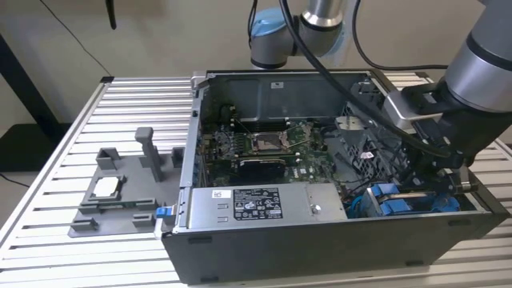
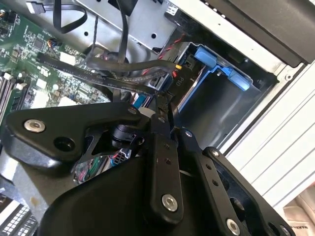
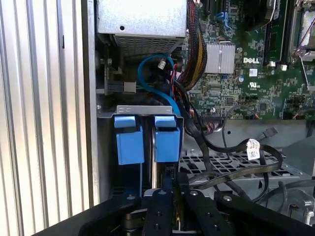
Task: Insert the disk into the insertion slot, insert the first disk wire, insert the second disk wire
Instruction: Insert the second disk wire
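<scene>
Black two-fingered gripper [image 3: 170, 194], fingers pressed together though any cable between them is hidden, hangs over the blue-framed disk [image 3: 166, 140], which sits upright in the grey metal insertion slot [image 3: 147, 110], seated for wiring.

A robotics laboratory or test workshop: an open black computer case [image 1: 336, 240] lies on a workbench of ribbed aluminium profiles [image 1: 136, 96], with a grey-and-blue industrial robot arm [image 1: 480, 66] reaching over it from a base [image 1: 276, 36] mounted at the bench's far edge. Inside the case, a green motherboard [image 1: 264, 147] and a labelled silver power-supply box [image 1: 256, 207] lie exposed, with bundled cables [image 3: 231, 147] seen in the first wrist view. A grey plastic parts fixture [image 1: 120, 192] stands on the bench at the exterior view's left, against a plain beige wall [image 1: 160, 36].
</scene>
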`<action>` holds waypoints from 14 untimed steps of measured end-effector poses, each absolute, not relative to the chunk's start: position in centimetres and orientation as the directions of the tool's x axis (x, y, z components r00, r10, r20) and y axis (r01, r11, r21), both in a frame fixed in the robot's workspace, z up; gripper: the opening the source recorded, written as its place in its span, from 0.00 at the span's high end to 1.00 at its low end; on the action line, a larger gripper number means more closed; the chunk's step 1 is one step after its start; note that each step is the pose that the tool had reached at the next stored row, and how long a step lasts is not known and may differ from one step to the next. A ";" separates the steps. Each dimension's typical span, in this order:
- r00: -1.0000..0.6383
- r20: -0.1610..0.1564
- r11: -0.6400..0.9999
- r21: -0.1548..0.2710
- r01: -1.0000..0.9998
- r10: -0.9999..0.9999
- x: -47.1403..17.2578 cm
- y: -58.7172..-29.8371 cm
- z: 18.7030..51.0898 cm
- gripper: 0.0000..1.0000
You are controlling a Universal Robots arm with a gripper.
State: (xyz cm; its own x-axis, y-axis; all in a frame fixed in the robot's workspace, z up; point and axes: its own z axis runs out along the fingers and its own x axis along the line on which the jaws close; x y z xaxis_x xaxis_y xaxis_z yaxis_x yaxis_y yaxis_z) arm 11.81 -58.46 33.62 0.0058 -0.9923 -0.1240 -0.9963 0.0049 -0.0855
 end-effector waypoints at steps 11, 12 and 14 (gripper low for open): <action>-0.005 -0.124 0.012 -0.061 -0.998 -0.992 12.0 -58.5 34.4 0.76; -0.005 -0.124 0.012 -0.060 -0.998 -0.992 12.0 -58.5 34.5 0.76; -0.005 -0.124 0.013 -0.060 -0.998 -0.992 12.0 -58.5 34.7 0.76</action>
State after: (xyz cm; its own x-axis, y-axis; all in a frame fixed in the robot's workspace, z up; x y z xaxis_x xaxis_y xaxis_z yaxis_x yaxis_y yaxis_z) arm 11.98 -58.46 34.71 -0.0051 -0.9922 -0.1244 -0.9981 0.0126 -0.0600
